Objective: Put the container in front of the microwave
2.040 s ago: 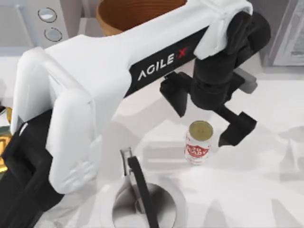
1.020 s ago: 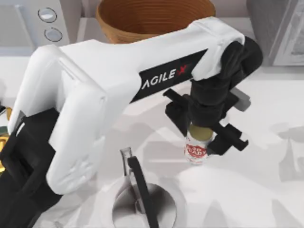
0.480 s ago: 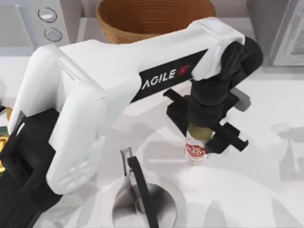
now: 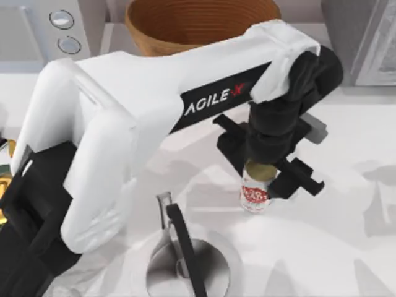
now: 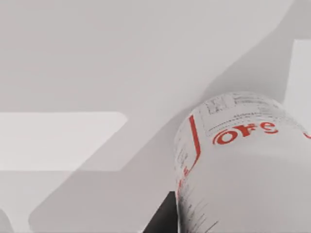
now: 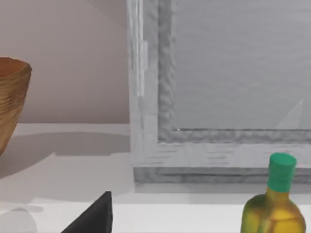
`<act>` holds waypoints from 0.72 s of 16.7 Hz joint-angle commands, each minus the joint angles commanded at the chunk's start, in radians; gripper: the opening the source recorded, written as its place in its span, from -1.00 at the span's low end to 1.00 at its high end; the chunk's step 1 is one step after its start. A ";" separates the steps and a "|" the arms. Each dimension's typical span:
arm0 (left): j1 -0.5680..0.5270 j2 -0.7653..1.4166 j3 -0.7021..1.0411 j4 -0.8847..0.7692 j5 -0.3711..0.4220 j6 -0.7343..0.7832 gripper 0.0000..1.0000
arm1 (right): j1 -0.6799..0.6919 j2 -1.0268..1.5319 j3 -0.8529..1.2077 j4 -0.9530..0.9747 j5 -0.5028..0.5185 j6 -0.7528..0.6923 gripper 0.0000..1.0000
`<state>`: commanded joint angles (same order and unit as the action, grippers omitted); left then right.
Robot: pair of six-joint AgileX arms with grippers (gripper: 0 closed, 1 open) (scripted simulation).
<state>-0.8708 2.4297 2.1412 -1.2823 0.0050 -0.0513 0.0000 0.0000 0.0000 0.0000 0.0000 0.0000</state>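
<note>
Near the middle of the counter (image 4: 346,247), the left gripper (image 4: 265,170) stood over the upright container (image 4: 255,192), its fingers (image 4: 300,178) set on either side of the gold top and apparently pinching it. The left wrist view showed the red-labelled can filling the near field. The can seemed to rest on the counter, well apart from the microwave (image 4: 37,28) at the top view's far left. By this reading the grasp was made; lifting, carrying and setting down remained. The right gripper was parked facing the darker grey appliance (image 6: 218,87); whether its fingers were spread could not be told.
</note>
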 joint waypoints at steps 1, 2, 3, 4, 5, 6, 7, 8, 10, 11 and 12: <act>0.000 0.000 0.021 -0.019 0.000 0.000 -1.00 | 0.000 0.000 0.000 0.000 0.000 0.000 1.00; 0.000 0.000 0.048 -0.041 0.000 -0.001 -1.00 | 0.000 0.000 0.000 0.000 0.000 0.000 1.00; 0.001 0.000 0.075 -0.067 0.000 -0.002 -1.00 | 0.000 0.000 0.000 0.000 0.000 0.000 1.00; 0.000 0.000 0.102 -0.095 0.000 -0.002 -1.00 | 0.000 0.000 0.000 0.000 0.000 0.000 1.00; 0.000 0.001 0.124 -0.120 0.000 -0.001 -1.00 | 0.000 0.000 0.000 0.000 0.000 0.000 1.00; 0.000 0.002 0.141 -0.138 0.000 -0.001 -1.00 | 0.000 0.000 0.000 0.000 0.000 0.000 1.00; 0.000 0.004 0.147 -0.144 0.000 -0.002 -1.00 | 0.000 0.000 0.000 0.000 0.000 0.000 1.00; 0.000 0.004 0.147 -0.144 0.000 -0.002 -1.00 | 0.000 0.000 0.000 0.000 0.000 0.000 1.00; 0.001 0.004 0.145 -0.142 -0.001 0.000 -1.00 | 0.000 0.000 0.000 0.000 0.000 0.000 1.00; 0.002 0.004 0.145 -0.142 -0.001 0.000 -1.00 | 0.000 0.000 0.000 0.000 0.000 0.000 1.00; 0.012 -0.003 0.149 -0.142 -0.003 0.003 -1.00 | 0.000 0.000 0.000 0.000 0.000 0.000 1.00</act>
<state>-0.8583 2.4270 2.2902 -1.4239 0.0023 -0.0478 0.0000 0.0000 0.0000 0.0000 0.0000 0.0000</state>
